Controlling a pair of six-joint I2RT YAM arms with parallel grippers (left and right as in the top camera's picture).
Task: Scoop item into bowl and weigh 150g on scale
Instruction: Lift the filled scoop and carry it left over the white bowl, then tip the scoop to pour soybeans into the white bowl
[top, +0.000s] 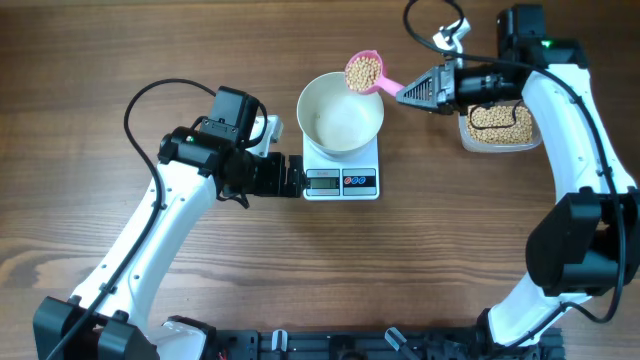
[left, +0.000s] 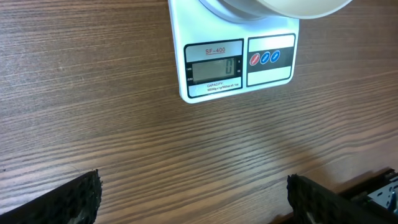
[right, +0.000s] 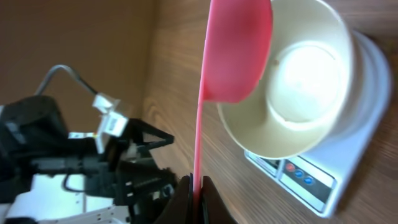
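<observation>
**A:** Where are the soybeans (top: 363, 72)?

**B:** A heap fills the pink scoop (top: 388, 86), which is held above the far right rim of the white bowl (top: 335, 120). More lie in the clear tub (top: 470, 140), off to the right on the counter (top: 80, 60).

**A:** What holds the scoop?

**B:** The right end effector (top: 405, 92), clamped tight on the handle's end.

**A:** And the bowl?

**B:** It sits on the kitchen scale (top: 341, 182), its inside showing plain white. The display (left: 214, 70) reads zero.

**A:** The other arm?

**B:** The left end effector (top: 292, 177) is spread wide and grips nothing. It is well above the counter just beside the scale's front left corner, pointing at it.
</observation>
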